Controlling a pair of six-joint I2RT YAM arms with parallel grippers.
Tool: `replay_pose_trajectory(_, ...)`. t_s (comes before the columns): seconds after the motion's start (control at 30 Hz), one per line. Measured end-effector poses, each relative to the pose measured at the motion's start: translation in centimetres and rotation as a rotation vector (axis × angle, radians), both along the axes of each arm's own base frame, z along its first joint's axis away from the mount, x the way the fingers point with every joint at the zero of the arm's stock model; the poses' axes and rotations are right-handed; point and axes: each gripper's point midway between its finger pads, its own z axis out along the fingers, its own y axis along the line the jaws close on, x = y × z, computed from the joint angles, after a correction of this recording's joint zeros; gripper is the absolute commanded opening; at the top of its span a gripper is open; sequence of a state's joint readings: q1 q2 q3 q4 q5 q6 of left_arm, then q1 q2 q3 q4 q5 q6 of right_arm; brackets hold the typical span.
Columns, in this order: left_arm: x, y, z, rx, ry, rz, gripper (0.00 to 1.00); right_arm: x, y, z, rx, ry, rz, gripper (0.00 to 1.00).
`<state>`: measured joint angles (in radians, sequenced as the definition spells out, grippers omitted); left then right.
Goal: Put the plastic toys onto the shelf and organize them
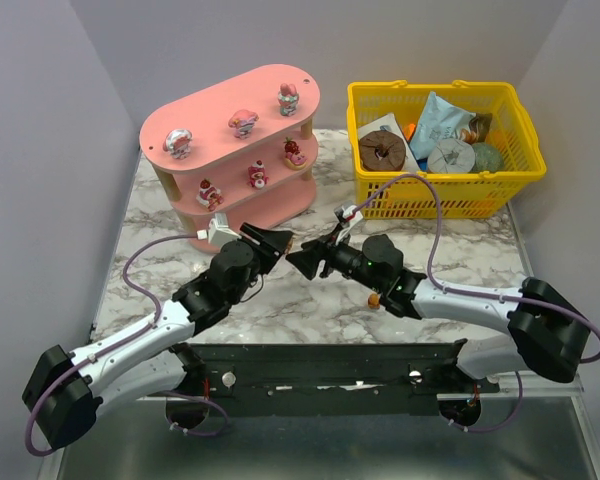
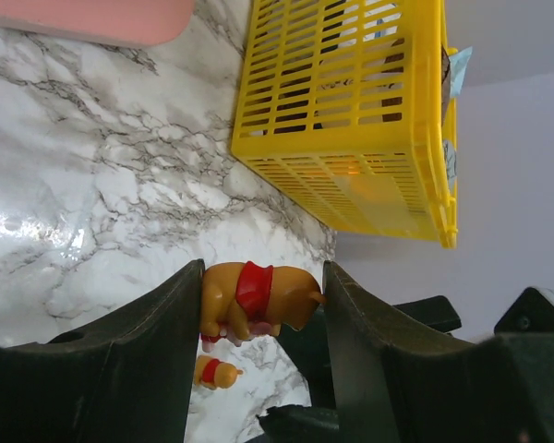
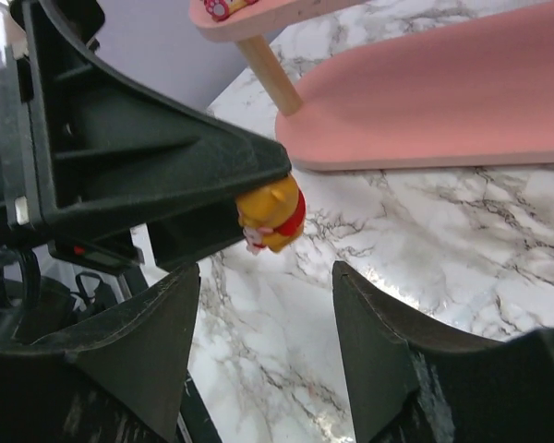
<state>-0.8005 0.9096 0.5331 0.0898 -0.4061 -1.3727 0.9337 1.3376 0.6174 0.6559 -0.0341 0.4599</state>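
1. Left arm extends from the near-left corner diagonally toward the pink three-tier shelf with oval boards and pale wooden posts [image 1: 230, 100]. The forearm is low, and the wrist ends just in front of the shelf's bottom board.
2. Left gripper [image 2: 263, 268] is clamped on a yellow-orange plastic bear figurine in a red shirt [image 2: 254, 300]. One finger presses each side, and the bear figurine is held clear of the white-grey marble tabletop [image 1: 460, 255].
3. Right arm mirrors it from the near-right corner, elbow low. Right gripper [image 3: 263, 272] points at the left gripper, almost tip to tip, also just in front of the shelf.
4. Right gripper's jaws are spread wide with nothing between them. The bear figurine sits just beyond its fingertips.
5. Six small pink, red and white figurines [image 1: 244, 122] stand on the shelf, three on the top board and three on the middle board.
6. One small orange-brown figurine [image 1: 375, 298] lies on the tabletop, well in front of the shelf and right beside the right arm's forearm.
7. Yellow plastic mesh basket [image 1: 435, 88] stands to the right of the shelf, holding packets and a brown ring.
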Motion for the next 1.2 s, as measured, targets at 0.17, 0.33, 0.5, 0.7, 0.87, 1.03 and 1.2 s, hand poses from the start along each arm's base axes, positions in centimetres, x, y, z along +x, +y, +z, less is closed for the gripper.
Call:
replay_pose_trajectory(0.17, -0.4, 0.1, -1.4, -0.014, 0.027, -0.003, 0.28, 0.5, 0.8, 0.4, 0.002, -0.024, -0.014, 0.62)
replay_pose_trajectory(0.33, -0.5, 0.2, -1.0, -0.050, 0.010, -0.002, 0.29, 1.0, 1.6, -0.1, -0.010, -0.016, -0.023, 0.60)
replay_pose_trajectory(0.5, -0.7, 0.3, -0.6, -0.077, -0.006, -0.002, 0.29, 1.6, 2.0, -0.7, -0.025, -0.008, -0.042, 0.43)
replay_pose_trajectory(0.7, -0.6, 0.6, -1.3, -0.073, 0.004, 0.009, 0.33, 1.9, 2.8, -1.2, -0.029, -0.006, -0.046, 0.18)
replay_pose_trajectory(0.87, -0.6, 0.9, -1.9, -0.068, 0.012, 0.019, 0.68, 2.0, 3.0, -1.8, -0.034, -0.003, -0.044, 0.01)
replay_pose_trajectory(1.03, -1.0, 1.0, -2.3, -0.043, 0.024, 0.013, 0.91, 2.2, 2.9, -2.1, -0.044, -0.012, -0.054, 0.01)
replay_pose_trajectory(1.2, -1.4, 2.5, -2.4, 0.065, 0.067, 0.044, 0.97, 2.5, 2.6, -4.0, -0.105, -0.042, -0.054, 0.01)
